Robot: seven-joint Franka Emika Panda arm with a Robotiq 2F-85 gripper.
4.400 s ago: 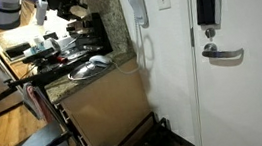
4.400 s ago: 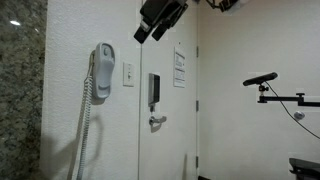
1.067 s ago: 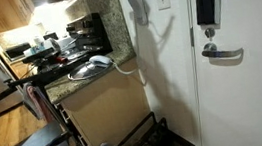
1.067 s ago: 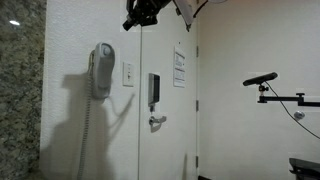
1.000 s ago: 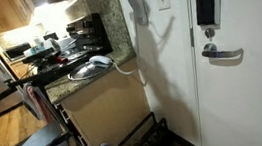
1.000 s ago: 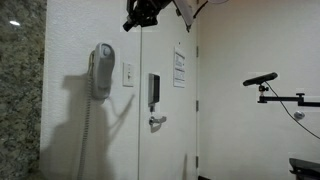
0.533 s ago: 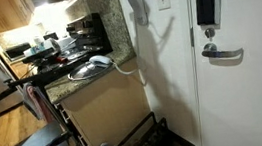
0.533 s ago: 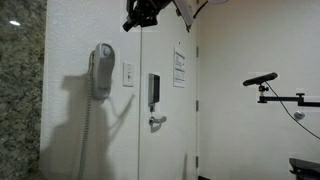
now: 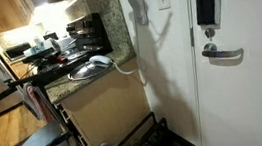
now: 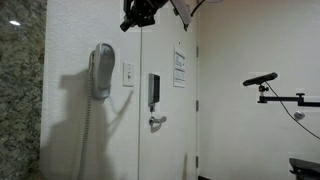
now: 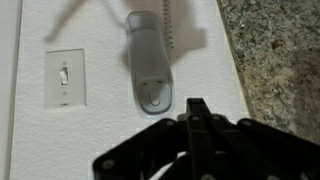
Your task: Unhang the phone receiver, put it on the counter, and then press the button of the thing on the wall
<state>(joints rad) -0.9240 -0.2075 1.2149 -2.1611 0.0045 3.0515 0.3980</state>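
Observation:
With the receiver on the counter, the grey phone cradle (image 10: 101, 72) hangs empty on the white wall, also seen in an exterior view (image 9: 137, 4) and in the wrist view (image 11: 150, 65). Its coiled cord (image 10: 84, 135) drops below it. A white light switch (image 10: 128, 74) sits on the wall right beside it (image 11: 65, 78). My gripper (image 10: 126, 24) hovers high up, above and to the right of the cradle, touching nothing. In the wrist view the gripper (image 11: 197, 104) is shut with nothing in it, just short of the cradle's end. The counter (image 9: 106, 74) lies beside the wall corner.
A door carries a black box (image 10: 154, 90), a lever handle (image 10: 157, 122) and a paper sign (image 10: 179, 67). The granite backsplash (image 11: 280, 50) borders the phone wall. Pans and a coffee maker (image 9: 86, 33) crowd the counter. A camera stand (image 10: 275, 95) stands off to the side.
Since several seconds ago the arm has left the kitchen-side view and shifted up and toward the wall. Over the last second the gripper only crept slightly upward. The receiver has not moved.

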